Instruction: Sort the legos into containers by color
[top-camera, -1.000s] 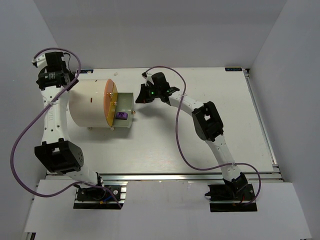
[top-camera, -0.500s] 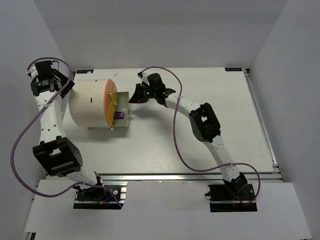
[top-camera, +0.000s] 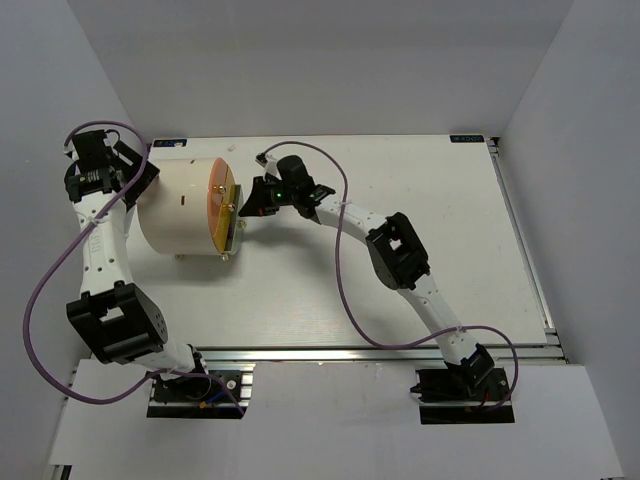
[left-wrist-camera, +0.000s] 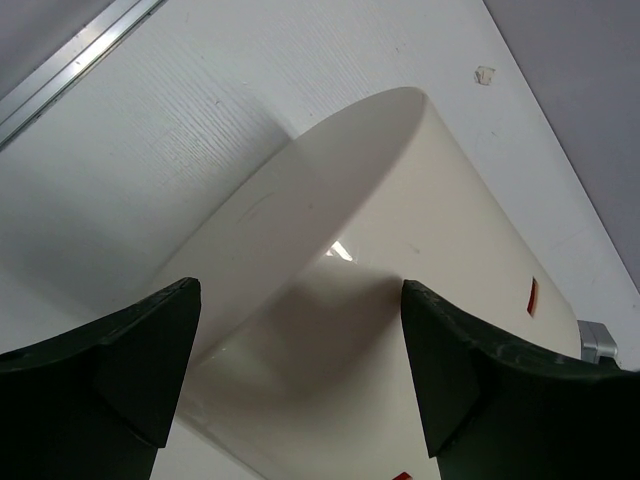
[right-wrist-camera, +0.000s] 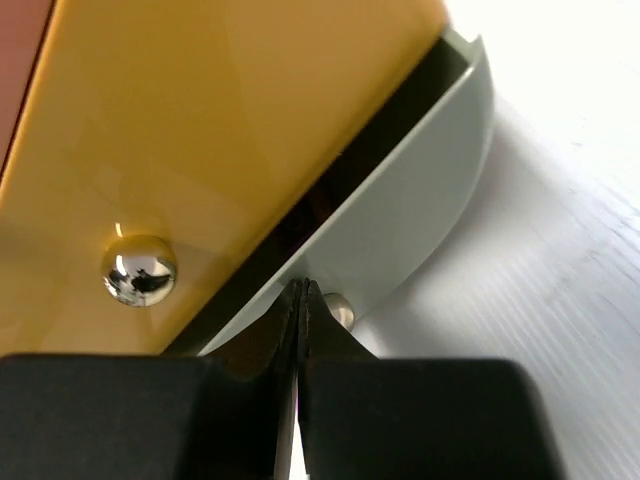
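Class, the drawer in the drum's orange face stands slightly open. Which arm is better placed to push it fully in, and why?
Right. The right gripper, jaws shut, sits at the drawer front below the orange face. The left gripper, jaws open, is behind the drum, facing its cream wall.

Cream-white drum (top-camera: 178, 208) with small red marks (left-wrist-camera: 531, 297), glossy orange face (right-wrist-camera: 200, 120), bright brass knob (right-wrist-camera: 139, 270), pale grey drawer (right-wrist-camera: 400, 230). White, faintly grained counter (top-camera: 480, 250). Purple cables (top-camera: 300, 144) on white arms (top-camera: 100, 250) with black joints.

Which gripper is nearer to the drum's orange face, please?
Right. The right gripper is shut at the drawer on the orange face; the left gripper is open at the opposite cream end of the drum.
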